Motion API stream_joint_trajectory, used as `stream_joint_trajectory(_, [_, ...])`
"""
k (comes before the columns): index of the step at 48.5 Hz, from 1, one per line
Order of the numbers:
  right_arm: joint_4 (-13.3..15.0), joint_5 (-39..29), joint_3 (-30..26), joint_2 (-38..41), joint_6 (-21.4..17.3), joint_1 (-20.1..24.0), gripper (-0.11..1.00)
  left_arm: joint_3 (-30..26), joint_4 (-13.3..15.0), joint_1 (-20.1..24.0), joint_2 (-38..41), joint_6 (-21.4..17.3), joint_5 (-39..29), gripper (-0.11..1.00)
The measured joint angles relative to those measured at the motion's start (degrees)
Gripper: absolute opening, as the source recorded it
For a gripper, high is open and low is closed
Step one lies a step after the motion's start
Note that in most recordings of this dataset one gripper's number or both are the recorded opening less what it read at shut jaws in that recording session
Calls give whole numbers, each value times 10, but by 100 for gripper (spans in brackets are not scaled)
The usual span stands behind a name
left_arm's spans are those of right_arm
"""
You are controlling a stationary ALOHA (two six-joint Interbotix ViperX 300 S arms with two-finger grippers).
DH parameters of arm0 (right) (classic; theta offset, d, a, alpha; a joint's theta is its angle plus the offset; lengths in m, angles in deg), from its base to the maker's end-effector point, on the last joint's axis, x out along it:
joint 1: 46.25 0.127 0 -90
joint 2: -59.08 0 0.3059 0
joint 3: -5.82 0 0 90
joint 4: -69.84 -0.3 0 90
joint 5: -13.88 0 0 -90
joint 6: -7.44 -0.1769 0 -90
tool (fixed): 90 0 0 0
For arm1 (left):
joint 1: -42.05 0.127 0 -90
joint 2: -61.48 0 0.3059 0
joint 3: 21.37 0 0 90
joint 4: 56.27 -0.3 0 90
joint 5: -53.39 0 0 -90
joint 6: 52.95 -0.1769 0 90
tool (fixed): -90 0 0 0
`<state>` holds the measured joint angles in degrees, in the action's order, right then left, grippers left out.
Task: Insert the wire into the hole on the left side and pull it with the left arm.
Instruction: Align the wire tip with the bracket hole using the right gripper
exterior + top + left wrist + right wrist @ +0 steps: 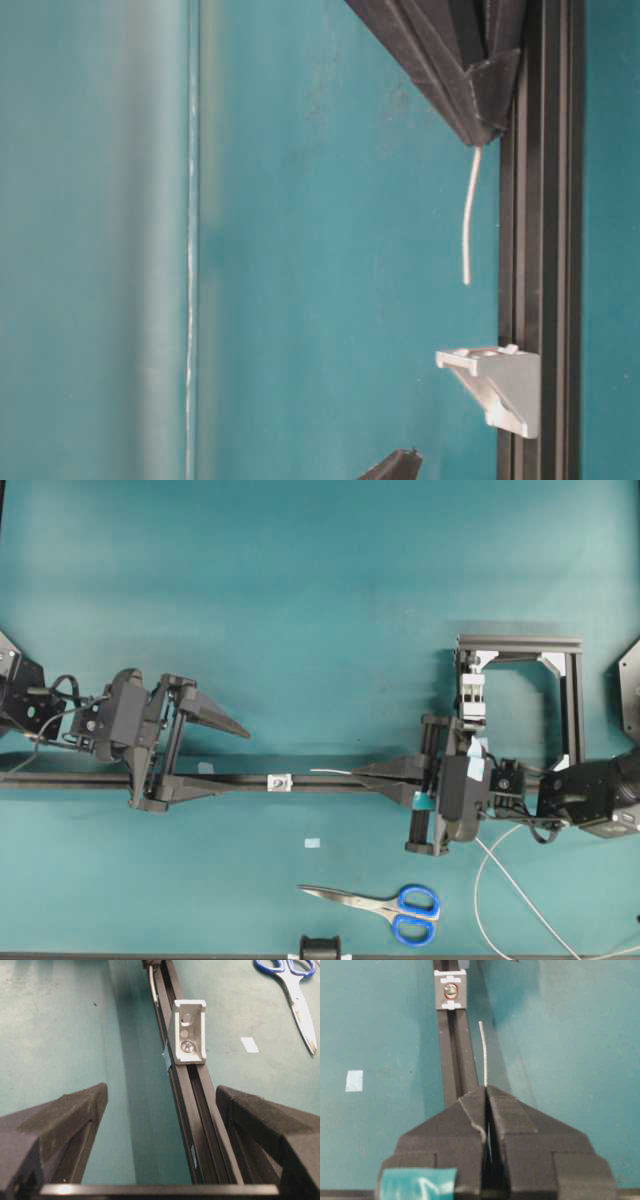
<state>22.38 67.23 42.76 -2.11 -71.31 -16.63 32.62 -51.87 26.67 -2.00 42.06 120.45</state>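
Wire (483, 1052) sticks out from the right claw (486, 1091), whose fingers are pressed together on it, so a short stiff length points along the black rail (330, 783) toward the small white-silver block (279, 782). From the right wrist view the tip sits beside the rail, off to one side of the block, and not yet at it; the table-level view shows the same gap between the tip and the bracket. The rest of the wire trails in loose loops on the desk (300, 600) behind the right arm. The hole (187, 1018) faces the left claw (160, 1110), which is spread wide, one finger on each side of the rail, holding nothing.

The main risk, as I judge it, is a miss: the free end has a slight bend and lies off the hole's line, so a straight push would likely strike the block's face or slide past it. Because the wire is thin, pressing on after such a contact could buckle it at the fingertips. The loops behind could also drag and twist the tip off aim. If the left claw shuts before enough wire has come through, it may close on nothing or knock the tip back out
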Motion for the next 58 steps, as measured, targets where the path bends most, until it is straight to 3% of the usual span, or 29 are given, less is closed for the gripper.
stream_joint_trajectory(27, [18, 0, -4, 4, 4, 1, 5, -1, -1, 0, 0, 0, -3, 71])
stream_joint_trajectory(58, [20, 5, -9, 18, 5, 1, 5, 0, 0, 0, 0, 0, -3, 71])
